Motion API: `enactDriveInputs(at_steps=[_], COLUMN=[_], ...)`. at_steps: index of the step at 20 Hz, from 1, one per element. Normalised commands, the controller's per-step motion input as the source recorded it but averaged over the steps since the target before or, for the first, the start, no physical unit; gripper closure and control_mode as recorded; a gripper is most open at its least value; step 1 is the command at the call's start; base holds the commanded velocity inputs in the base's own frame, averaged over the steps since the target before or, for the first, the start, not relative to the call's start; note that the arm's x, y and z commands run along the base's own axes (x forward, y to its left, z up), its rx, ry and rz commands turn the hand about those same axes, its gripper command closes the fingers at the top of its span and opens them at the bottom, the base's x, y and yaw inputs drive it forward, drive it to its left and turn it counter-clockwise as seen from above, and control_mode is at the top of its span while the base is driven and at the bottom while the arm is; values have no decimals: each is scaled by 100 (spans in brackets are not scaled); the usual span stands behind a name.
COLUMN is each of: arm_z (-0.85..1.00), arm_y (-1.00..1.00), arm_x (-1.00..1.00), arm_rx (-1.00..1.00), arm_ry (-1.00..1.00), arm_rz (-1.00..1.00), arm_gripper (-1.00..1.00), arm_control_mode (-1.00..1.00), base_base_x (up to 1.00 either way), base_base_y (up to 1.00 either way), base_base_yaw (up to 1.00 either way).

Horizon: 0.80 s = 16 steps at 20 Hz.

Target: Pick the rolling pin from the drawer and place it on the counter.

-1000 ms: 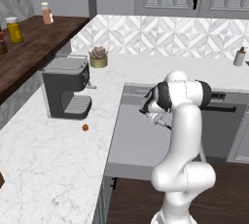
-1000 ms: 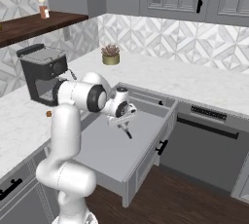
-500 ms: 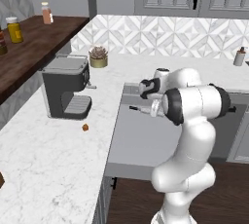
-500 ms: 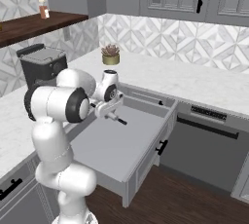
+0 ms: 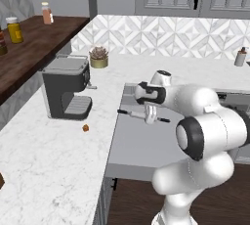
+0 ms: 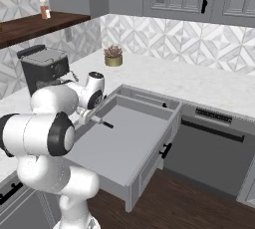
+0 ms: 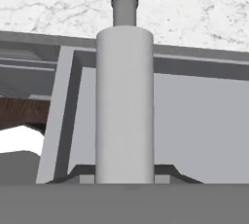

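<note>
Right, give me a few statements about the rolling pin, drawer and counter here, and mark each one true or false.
1. The gripper holds the rolling pin above the open drawer. True.
2. The rolling pin lies on the counter. False: it is held in the air, not yet set down.
3. The coffee machine stands on the counter. True.
4. The drawer is shut. False: it is pulled out.
5. A small potted plant stands on the counter. True.

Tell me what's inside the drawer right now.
The drawer shows only its flat grey floor. The rolling pin is lifted above it in the tool. The arm hides the part beneath it.
</note>
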Motion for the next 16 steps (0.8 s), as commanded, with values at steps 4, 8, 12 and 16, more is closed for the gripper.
enactDriveInputs(at_steps=[4, 8, 12, 16], arm_z=[83, 59, 0, -35], arm_y=[100, 100, 100, 100], arm_x=[4, 2, -33, 4], arm_rx=[0, -10, -23, -19], arm_ry=[5, 19, 18, 2], arm_rz=[11, 9, 18, 12], arm_gripper=[100, 100, 100, 100], arm_control_mode=[-100, -100, -100, -100], base_base_x=[0, 0, 0, 0], base_base_y=[0, 0, 0, 0], base_base_yaw=[0, 0, 0, 0])
